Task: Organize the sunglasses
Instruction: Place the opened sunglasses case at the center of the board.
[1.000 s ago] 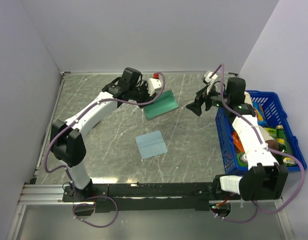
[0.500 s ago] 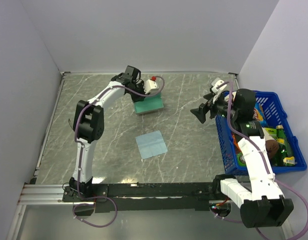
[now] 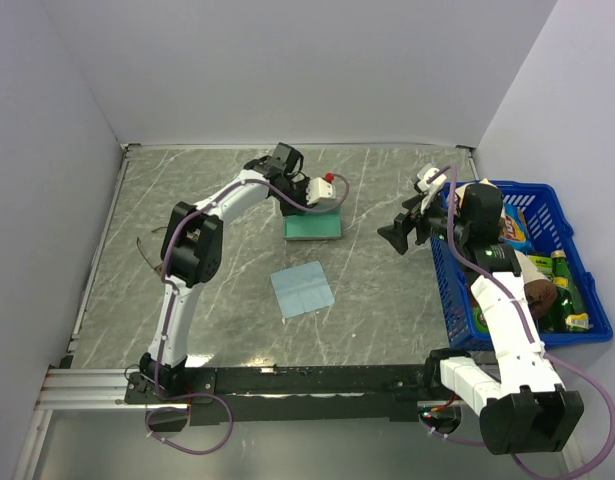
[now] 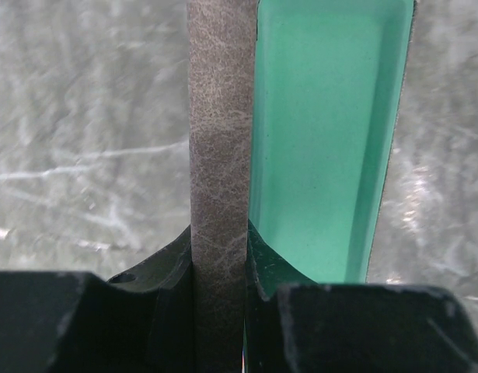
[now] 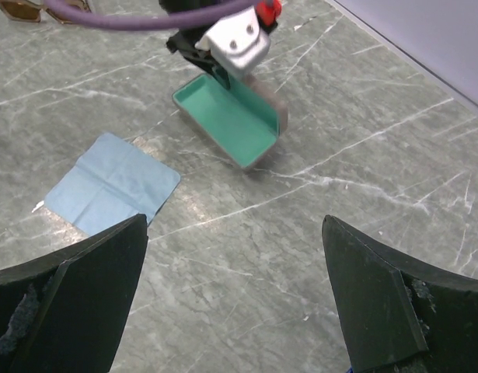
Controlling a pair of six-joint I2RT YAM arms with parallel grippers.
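1. Compared with half a second back, the case [image 3: 313, 227] has slid a bit to the right and toward the middle of the table [image 3: 227, 300]. The left arm's elbow has swung in with it. The right arm has barely budged.
2. The left gripper [image 3: 303, 203] is clamped on one long wall of the case. In the wrist view the grey-brown wall sits squeezed between the two fingers [image 4: 169, 303], with the teal lining just to the right of it.
3. The case is lying open, teal inside facing up, with nothing in it.
4. The right gripper [image 3: 397, 232] hangs over bare table beside the blue basket [image 3: 547, 186], jaws spread wide and holding nothing.
5. The sunglasses [image 5: 21, 6] are way off at the left side of the table, near the left arm's elbow and well apart from the case. The right wrist view only catches the amber lenses at its top edge.
6. The light blue cloth [image 3: 302, 289] lies flat on the table, nearer the arm bases than the case and not touching it.
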